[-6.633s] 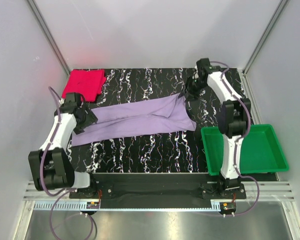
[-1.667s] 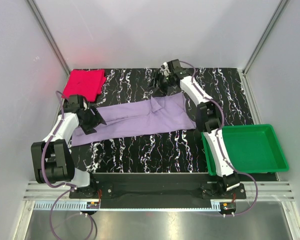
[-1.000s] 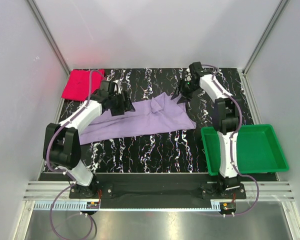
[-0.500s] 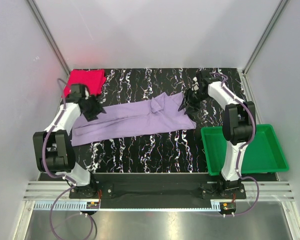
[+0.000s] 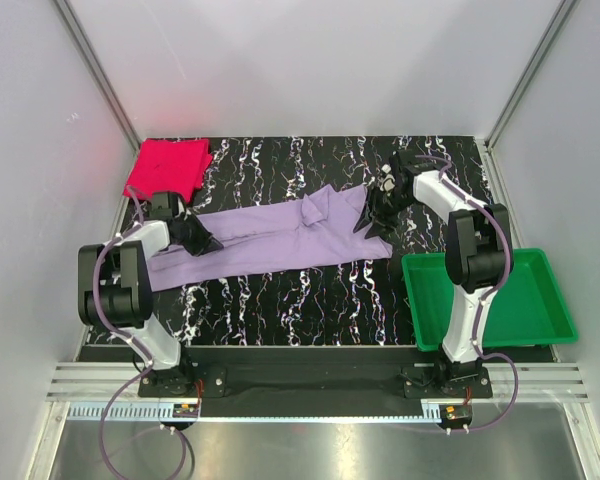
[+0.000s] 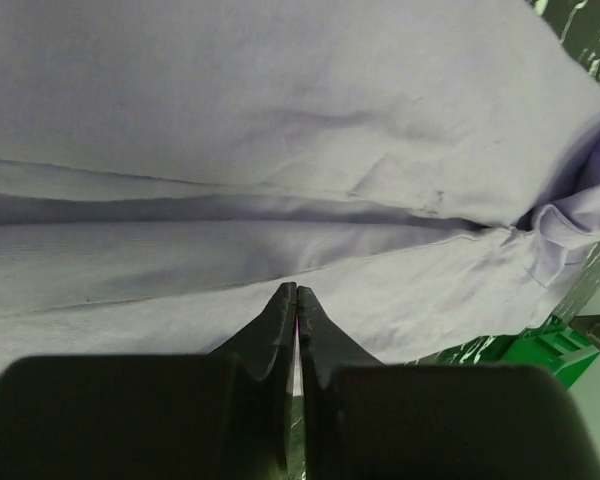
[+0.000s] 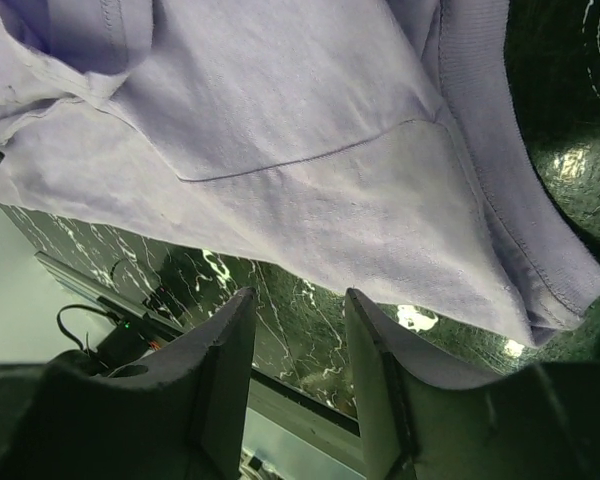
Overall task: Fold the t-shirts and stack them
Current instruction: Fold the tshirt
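The lavender t-shirt (image 5: 280,235) lies spread in a long band across the black marbled table, with a rumpled fold near its middle top. The pink-red t-shirt (image 5: 168,168) rests as a folded square at the back left corner. My left gripper (image 5: 201,240) is low at the lavender shirt's left end. In the left wrist view its jaws (image 6: 296,292) are pressed together, empty, over the cloth. My right gripper (image 5: 372,220) hovers at the shirt's right end. Its jaws (image 7: 298,295) stand apart just off the hem (image 7: 280,200), with only table between them.
A green plastic tray (image 5: 475,259) sits at the front right, beside the right arm's base, and shows as a green corner (image 6: 555,340) in the left wrist view. Bare marbled table (image 5: 310,290) runs in front of the shirt. White walls close in on both sides.
The left gripper moved from beside the pink-red shirt down onto the lavender shirt's left end and closed there. The right gripper shifted slightly at the right end and stayed open.
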Tool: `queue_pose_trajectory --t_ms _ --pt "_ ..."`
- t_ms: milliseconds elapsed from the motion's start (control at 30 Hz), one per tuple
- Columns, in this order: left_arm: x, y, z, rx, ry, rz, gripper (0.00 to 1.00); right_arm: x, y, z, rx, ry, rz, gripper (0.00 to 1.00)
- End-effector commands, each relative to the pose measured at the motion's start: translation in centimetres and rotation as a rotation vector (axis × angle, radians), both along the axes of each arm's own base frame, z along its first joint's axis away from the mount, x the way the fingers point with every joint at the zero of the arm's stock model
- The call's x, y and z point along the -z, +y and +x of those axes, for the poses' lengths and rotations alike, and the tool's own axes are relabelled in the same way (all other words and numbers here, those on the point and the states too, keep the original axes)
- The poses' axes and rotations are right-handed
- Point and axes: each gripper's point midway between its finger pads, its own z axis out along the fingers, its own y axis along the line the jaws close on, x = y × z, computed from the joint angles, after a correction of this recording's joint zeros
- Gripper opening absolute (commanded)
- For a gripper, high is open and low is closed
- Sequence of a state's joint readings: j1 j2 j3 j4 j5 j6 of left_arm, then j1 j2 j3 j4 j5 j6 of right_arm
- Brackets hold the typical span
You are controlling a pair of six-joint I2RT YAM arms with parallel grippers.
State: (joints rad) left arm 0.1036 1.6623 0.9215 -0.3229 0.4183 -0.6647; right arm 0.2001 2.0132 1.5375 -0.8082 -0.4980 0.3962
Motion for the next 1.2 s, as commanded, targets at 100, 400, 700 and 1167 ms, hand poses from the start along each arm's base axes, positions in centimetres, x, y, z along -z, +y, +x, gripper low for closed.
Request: queue_pose_trajectory --t_ms 100,400,700,1167 --pt "-0.3 0.0 0.1 0.005 -0.051 0.023 0.08 -2.8 0.5 0.2 -0.032 -0.097 0.031 0.47" --pt "1.9 0.6 1.6 -0.004 -0.009 0.064 0.09 -2.5 0.5 -0.1 -0.036 -0.081 0.035 0.47" --pt "0.0 3.6 6.2 -0.038 -0.055 0.195 0.16 -2.2 0.1 -1.0 -0.039 -0.071 0.018 0.47" --pt "-4.2 8.7 1.4 -0.082 0.041 0.426 0.35 -3.5 0.8 -1.5 -0.037 -0.090 0.072 0.47"
